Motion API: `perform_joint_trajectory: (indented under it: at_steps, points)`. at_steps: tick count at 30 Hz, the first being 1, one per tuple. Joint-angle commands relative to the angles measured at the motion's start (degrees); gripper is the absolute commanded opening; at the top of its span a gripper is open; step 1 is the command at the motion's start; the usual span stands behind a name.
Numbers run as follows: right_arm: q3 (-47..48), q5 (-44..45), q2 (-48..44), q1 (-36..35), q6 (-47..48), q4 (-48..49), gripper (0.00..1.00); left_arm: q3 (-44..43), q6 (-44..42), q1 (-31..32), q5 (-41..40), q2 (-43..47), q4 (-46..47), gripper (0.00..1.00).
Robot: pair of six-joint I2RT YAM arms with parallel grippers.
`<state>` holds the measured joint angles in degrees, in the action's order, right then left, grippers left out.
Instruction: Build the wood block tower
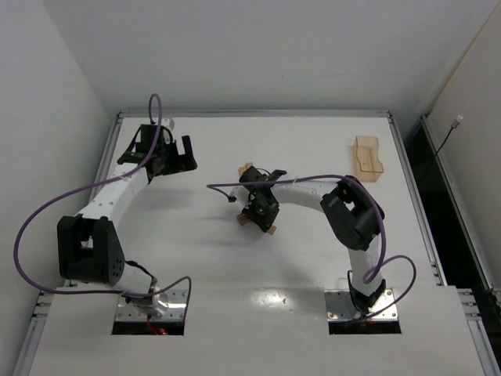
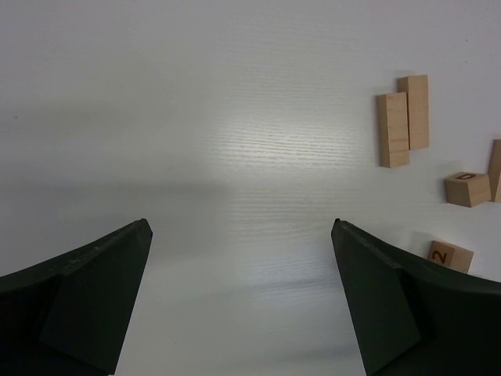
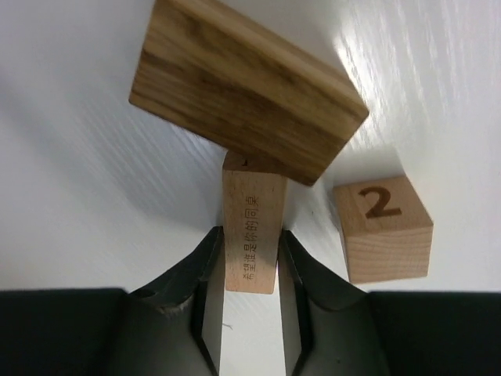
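In the right wrist view my right gripper (image 3: 250,243) is shut on a light wood block (image 3: 250,227), a narrow bar with printed characters, both fingers pressed against its sides. A darker wood bar (image 3: 243,94) lies crosswise over the held bar's far end, the two forming the only stack in sight. A cube marked 2 (image 3: 383,227) stands just to the right. From above, the right gripper (image 1: 260,210) hides most of this; block corners (image 1: 270,229) poke out. My left gripper (image 1: 178,149) stands open over bare table at the far left, its jaws (image 2: 240,227) wide apart and holding nothing.
The left wrist view shows two bars side by side (image 2: 393,129), a cube (image 2: 468,188) and the cube marked 2 (image 2: 450,254) on the table to the right. A translucent tan tray (image 1: 368,158) sits at the far right. Another block (image 1: 248,168) lies behind the right gripper.
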<state>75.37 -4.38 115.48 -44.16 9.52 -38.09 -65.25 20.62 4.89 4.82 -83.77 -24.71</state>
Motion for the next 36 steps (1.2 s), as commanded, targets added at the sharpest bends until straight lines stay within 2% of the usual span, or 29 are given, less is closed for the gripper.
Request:
perform_joint_trajectory:
  at_steps: [1, 6, 10, 15, 18, 25, 36]
  points:
    - [-1.5, 3.5, -4.7, -0.1, -1.7, -0.5, 0.0, 0.2, 0.1, 0.2, 0.5, -0.3, 1.3, 1.0]
    - [-4.1, 10.3, -22.3, 1.2, -6.2, 1.7, 0.0, 1.8, 0.6, 0.8, 0.3, 1.8, 1.9, 1.0]
    - [-2.7, 14.7, -27.0, 7.2, -15.6, 3.4, 0.0, 3.6, 1.2, 2.6, -2.3, 3.1, 3.6, 1.0]
    - [-1.0, 10.5, -21.1, 19.7, -28.5, -0.4, 0.0, 3.1, 2.4, 3.2, -3.3, 1.4, 3.6, 1.0]
    - [-1.0, 7.7, -16.4, 23.4, -31.4, -0.9, 0.0, 1.8, 2.4, 3.7, -3.3, 0.8, 2.5, 1.0]
    - [3.9, 3.3, -6.9, 25.4, -34.2, 0.6, 0.0, 1.8, 2.4, 3.7, -3.9, 0.3, 2.5, 1.0]
    - [9.0, 6.4, 1.2, 26.5, -33.1, 2.7, 0.0, 0.7, 1.9, 3.7, -3.9, -0.8, 2.5, 1.0]
